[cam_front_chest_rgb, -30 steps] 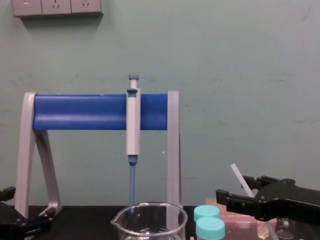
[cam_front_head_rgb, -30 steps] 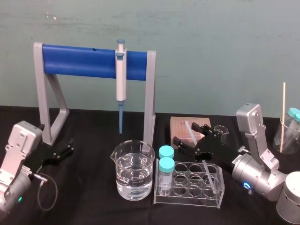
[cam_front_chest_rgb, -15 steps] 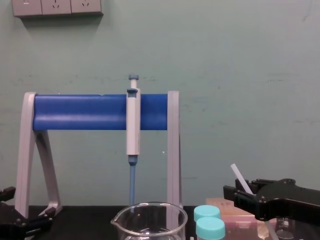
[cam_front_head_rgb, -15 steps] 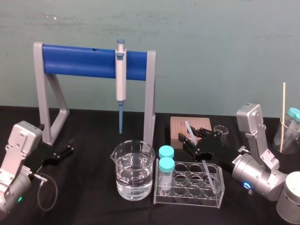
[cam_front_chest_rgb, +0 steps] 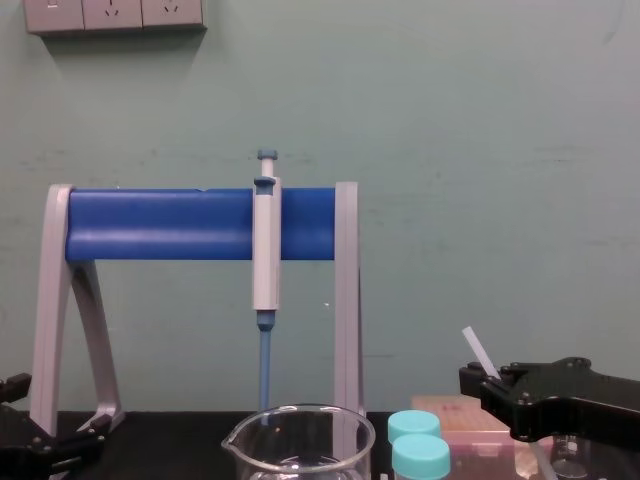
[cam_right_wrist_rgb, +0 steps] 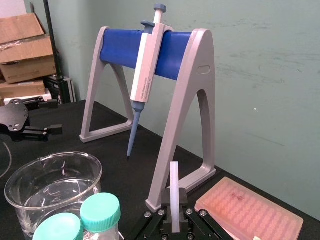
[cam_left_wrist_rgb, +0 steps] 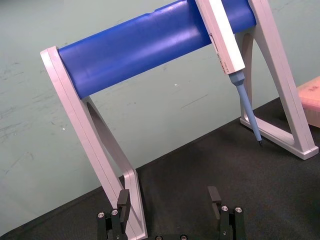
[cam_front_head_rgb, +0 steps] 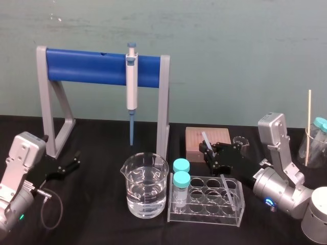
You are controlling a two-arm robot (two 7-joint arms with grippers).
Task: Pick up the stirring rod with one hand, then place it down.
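Observation:
The stirring rod [cam_front_head_rgb: 205,138] is a thin translucent white stick that leans in the clear tube rack [cam_front_head_rgb: 206,211], its top tilted toward the back left. My right gripper [cam_front_head_rgb: 210,151], the hand, reaches over the rack and is shut on the rod's upper part. In the right wrist view the rod [cam_right_wrist_rgb: 174,196] stands upright, pinched between the two black fingers [cam_right_wrist_rgb: 183,216]. In the chest view its tip [cam_front_chest_rgb: 479,351] sticks up above the right gripper [cam_front_chest_rgb: 495,385]. My left gripper [cam_front_head_rgb: 70,166] rests open at the far left by the stand's foot, with nothing in it [cam_left_wrist_rgb: 169,201].
A blue-barred grey stand [cam_front_head_rgb: 99,66] holds a hanging pipette [cam_front_head_rgb: 132,92]. In front are a water beaker [cam_front_head_rgb: 145,186] and two teal-capped tubes [cam_front_head_rgb: 181,181] in the rack. A pink box [cam_front_head_rgb: 196,140] and a small beaker [cam_front_head_rgb: 240,143] sit behind the right gripper. A jar with a wooden stick [cam_front_head_rgb: 308,127] stands far right.
My right gripper's fingers have closed from wide open onto the rod. The rod, the rack and my left arm have stayed where they were.

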